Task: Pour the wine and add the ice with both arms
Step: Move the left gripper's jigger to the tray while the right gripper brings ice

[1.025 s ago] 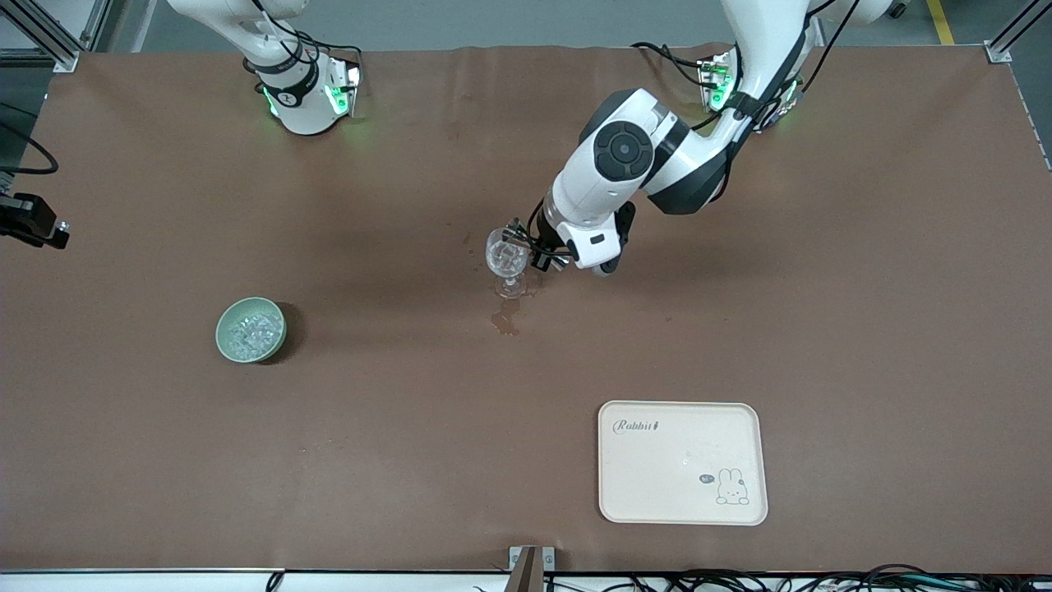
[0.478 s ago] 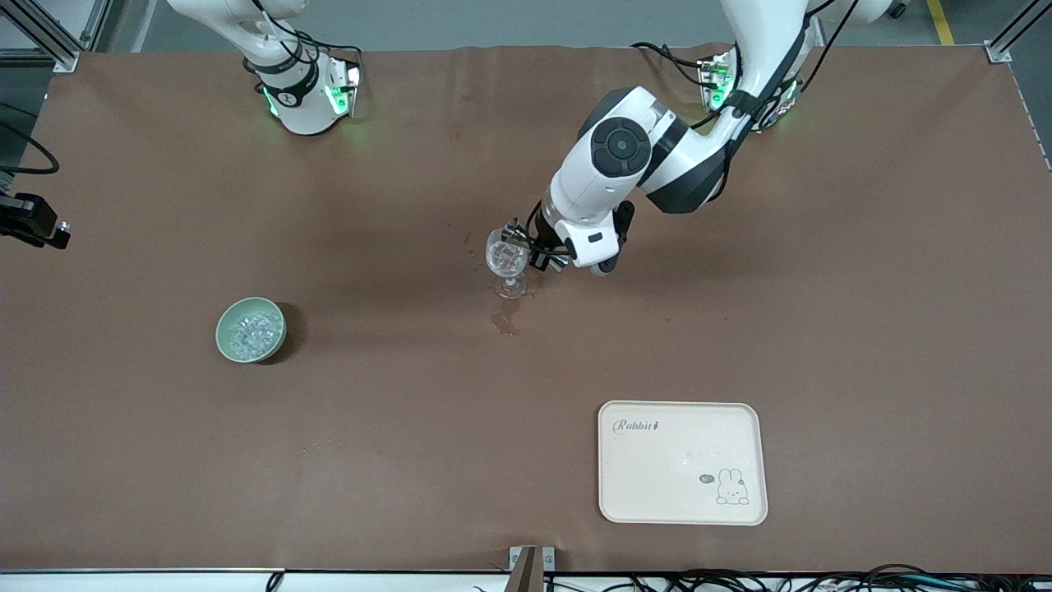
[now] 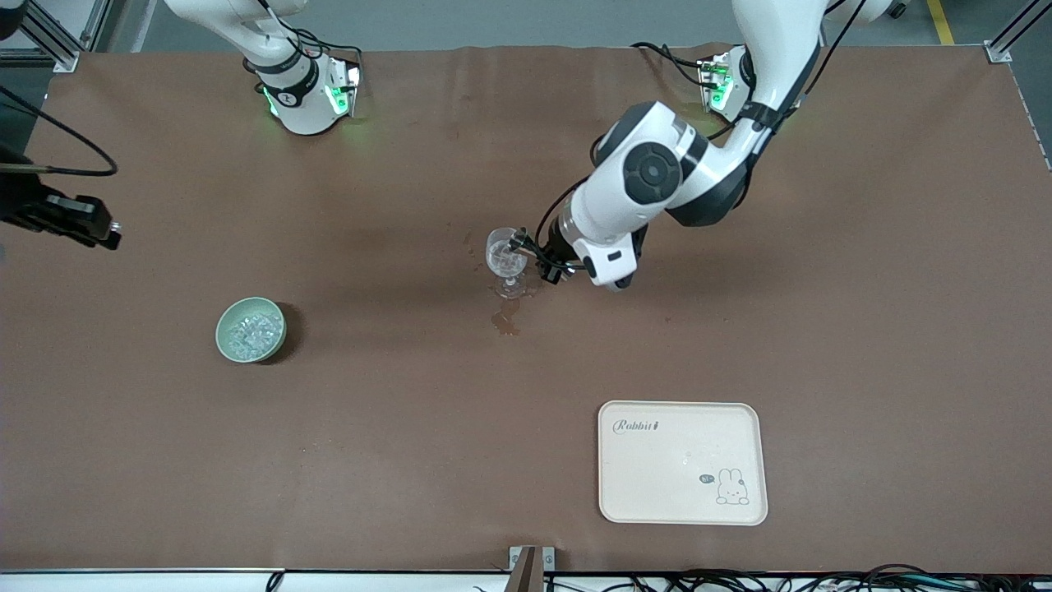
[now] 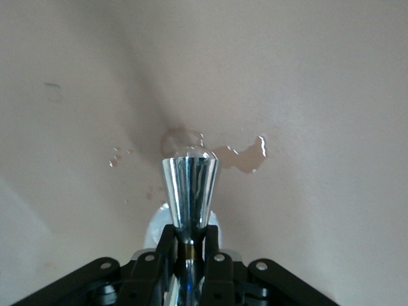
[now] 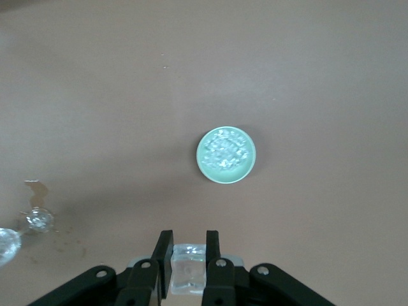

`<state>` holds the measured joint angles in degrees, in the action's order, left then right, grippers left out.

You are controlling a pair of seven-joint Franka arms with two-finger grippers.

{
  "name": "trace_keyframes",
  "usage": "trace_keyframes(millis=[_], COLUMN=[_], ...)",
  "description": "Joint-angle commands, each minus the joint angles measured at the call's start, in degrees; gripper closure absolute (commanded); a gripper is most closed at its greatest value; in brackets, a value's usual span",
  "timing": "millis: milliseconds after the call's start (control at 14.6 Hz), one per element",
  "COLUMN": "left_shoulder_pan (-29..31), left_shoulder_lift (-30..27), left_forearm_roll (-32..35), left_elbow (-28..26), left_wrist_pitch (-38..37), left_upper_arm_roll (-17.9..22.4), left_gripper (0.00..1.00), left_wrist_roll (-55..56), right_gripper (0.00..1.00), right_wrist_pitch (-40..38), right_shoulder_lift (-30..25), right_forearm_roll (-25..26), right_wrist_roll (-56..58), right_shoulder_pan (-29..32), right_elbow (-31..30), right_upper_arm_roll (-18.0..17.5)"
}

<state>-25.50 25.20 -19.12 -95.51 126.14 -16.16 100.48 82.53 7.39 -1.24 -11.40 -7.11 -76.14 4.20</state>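
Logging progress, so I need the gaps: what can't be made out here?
Front view: wine glass contents, too small.
Left wrist view: metal piece in left tool, cut off by the edge.
Right wrist view: ice in right tool, partly hidden by fingers.

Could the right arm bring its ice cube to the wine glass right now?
Probably not cleanly: the left gripper holds a metal tool at the wine glass rim. The right gripper, holding an ice cube, is over bare table.
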Motion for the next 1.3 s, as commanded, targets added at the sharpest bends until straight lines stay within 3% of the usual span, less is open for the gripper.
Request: trace_keyframes(millis=[0,205,615,820,1025,1230], left_shoulder_pan=[4.9,12.6,23.6,28.3,32.0,34.0], left_shoulder_lift=[1.3,3.6,15.0,18.5,22.9,25.2], left_forearm_roll=[-8.7,-22.8,-33.1,-37.0,-48.1,-48.3], left_elbow=[3.2,5.8,18.1,18.9,19.0,19.0], left_wrist_pitch=[-1.4,-1.5,-1.5,-1.4,-1.5,-1.5], left_upper_arm_roll=[-0.4,-0.2,-0.4,-0.4,-0.1,0.3], left_gripper=[1.00,1.00,1.00,1.00,0.99,0.99], left_wrist_roll=[-6.0,-15.9,-16.2,-21.4,-33.7,-33.9], right_gripper=[1.00,1.00,0.99,0.99,0.99,0.99], right_wrist_pitch=[0.4,0.7,6.9,10.4,13.4,15.9], right_shoulder_lift=[-1.2,-1.1,4.0,9.1,13.2,16.6], right_forearm_roll=[0.4,0.4,0.1,0.0,-2.1,-3.1], right_wrist_roll=[-8.7,-17.1,-31.4,-32.8,-32.8,-33.1], right_shoulder_pan=[-6.0,-14.0,-28.2,-32.4,-34.2,-35.8], right_elbow=[-1.1,-1.1,-1.6,-1.7,-1.7,-1.8], right_upper_arm_roll=[0.1,0.2,0.2,0.2,0.2,0.2])
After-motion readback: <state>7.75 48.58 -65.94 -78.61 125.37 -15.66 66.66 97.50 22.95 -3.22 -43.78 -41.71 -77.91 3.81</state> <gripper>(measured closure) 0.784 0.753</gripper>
